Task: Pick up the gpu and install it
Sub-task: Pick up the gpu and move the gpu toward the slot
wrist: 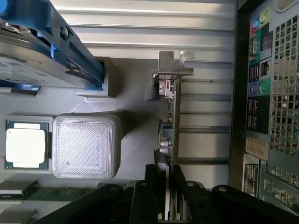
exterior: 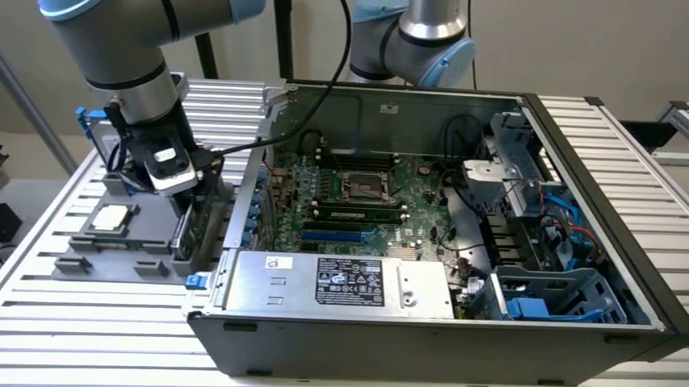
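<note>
Gripper (wrist: 166, 176) pinches the graphics card (wrist: 170, 107) by its top edge, since it stands upright in its holder (wrist: 135, 137); case (exterior: 431, 101) lies open alongside.

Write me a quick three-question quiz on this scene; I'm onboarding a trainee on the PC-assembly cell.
1. Fill in: the hard drive has side rails coloured ___.
2. True or false: the gpu is already seated inside the case.
3. The gripper is nearest to: A) hard drive B) gpu C) case.
Key: 1 blue; 2 false; 3 B.
</note>
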You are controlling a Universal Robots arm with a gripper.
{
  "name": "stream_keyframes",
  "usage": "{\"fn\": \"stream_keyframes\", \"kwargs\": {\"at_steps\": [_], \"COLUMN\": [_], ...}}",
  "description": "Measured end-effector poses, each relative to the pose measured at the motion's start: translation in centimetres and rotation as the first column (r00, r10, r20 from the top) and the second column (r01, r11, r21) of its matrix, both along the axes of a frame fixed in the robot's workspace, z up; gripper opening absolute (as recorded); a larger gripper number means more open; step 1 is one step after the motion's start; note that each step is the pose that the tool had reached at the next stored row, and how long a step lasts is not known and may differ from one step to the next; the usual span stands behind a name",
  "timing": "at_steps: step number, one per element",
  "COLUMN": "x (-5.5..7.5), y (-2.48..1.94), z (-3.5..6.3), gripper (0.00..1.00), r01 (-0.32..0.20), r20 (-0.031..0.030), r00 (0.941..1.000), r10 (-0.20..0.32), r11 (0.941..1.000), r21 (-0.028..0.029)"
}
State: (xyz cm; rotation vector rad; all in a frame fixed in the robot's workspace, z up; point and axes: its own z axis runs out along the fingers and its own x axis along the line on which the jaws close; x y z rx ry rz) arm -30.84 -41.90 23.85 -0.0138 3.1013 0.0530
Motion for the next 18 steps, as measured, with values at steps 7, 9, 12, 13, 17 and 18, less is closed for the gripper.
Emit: {"fn": "stream_keyframes", "kwargs": {"at_steps": [7, 9, 12, 13, 17, 18], "x": [0.0, 0.0, 0.0, 0.0, 0.0, 0.0], "y": [0.00, 0.00, -0.01, -0.01, 0.00, 0.00], "z": [0.04, 0.04, 0.12, 0.26, 1.57, 2.03], "gripper": [0.00, 0.00, 0.00, 0.00, 0.00, 0.00], "r01": [-0.031, -0.031, -0.031, -0.031, -0.031, -0.031], "r20": [-0.0002, -0.0002, -0.0006, -0.0006, -0.0001, -0.0003], "r00": [0.9995, 0.9995, 0.9995, 0.9995, 0.9995, 0.9995], "r10": [0.031, 0.031, 0.031, 0.031, 0.031, 0.031], "r11": [0.9995, 0.9995, 0.9995, 0.9995, 0.9995, 0.9995], "r21": [-0.0002, -0.0002, -0.0005, -0.0005, -0.0003, -0.0002]}}
